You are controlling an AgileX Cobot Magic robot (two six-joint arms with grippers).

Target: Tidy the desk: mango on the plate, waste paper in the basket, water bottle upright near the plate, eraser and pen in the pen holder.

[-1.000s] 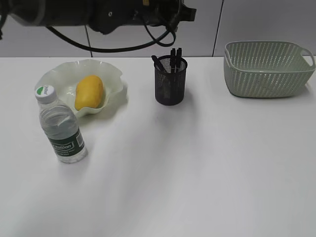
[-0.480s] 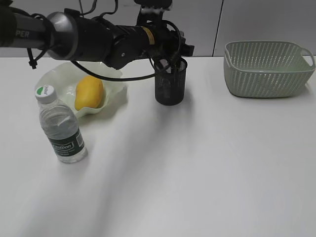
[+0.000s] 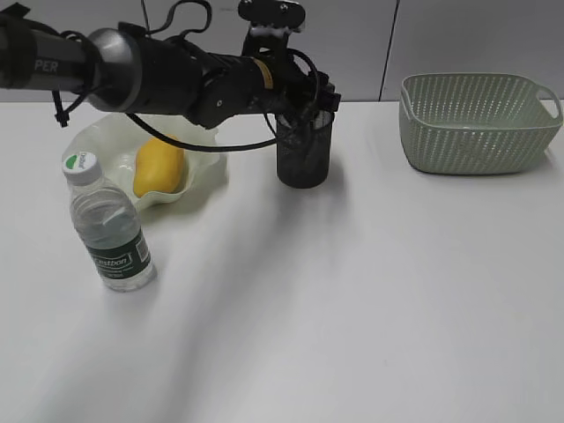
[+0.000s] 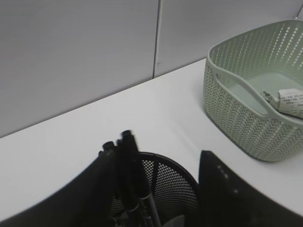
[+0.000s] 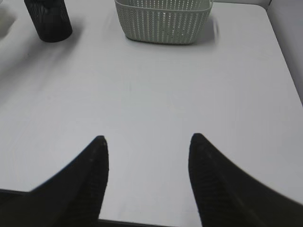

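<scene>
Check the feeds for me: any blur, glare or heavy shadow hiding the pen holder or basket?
Exterior view: sharp, no glare; soft arm shadows on the white desk; the arm covers the black wire-mesh pen holder's rim. Left wrist view: near pincer fingers blurred, pale sage-green woven-look plastic basket clear. Right wrist view: even light, slight softness at the basket's right edge.

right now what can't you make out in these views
- Eraser: none visible; the left end effector and the mesh wall hide most of the pen holder interior in the left wrist view.
- Pen holder contents in the exterior view: the left arm covers the opening.
- Waste paper: cut off by the frame edge; print unreadable.
- Basket interior, exterior view: hidden behind its near wall.
</scene>
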